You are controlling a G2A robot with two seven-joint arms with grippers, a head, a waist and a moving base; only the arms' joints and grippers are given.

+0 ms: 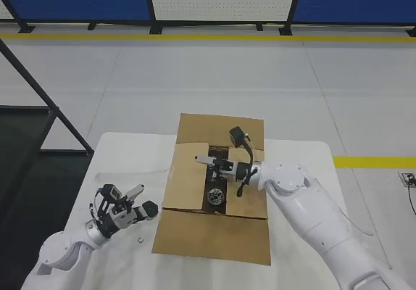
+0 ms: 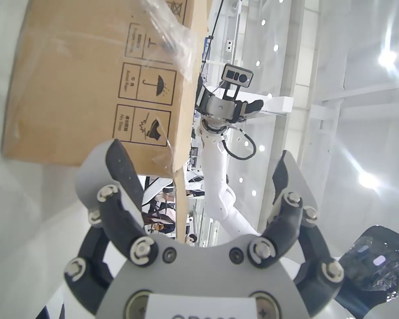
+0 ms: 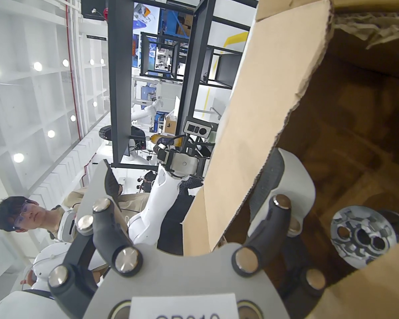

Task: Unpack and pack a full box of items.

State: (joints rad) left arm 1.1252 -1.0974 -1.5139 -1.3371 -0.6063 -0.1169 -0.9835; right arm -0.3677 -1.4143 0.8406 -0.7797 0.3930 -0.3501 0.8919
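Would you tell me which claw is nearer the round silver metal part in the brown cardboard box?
Right. The right claw is over the box, beside the part; the left claw sits outside.

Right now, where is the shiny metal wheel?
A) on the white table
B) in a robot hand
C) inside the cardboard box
C: the wheel lies on the brown floor inside the open box, with cardboard walls around it.

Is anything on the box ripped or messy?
Yes. The cardboard box looks roughed up. One flap has a torn, jagged edge, and clear tape hangs loose and crinkled off its side. The open right gripper straddles that flap.
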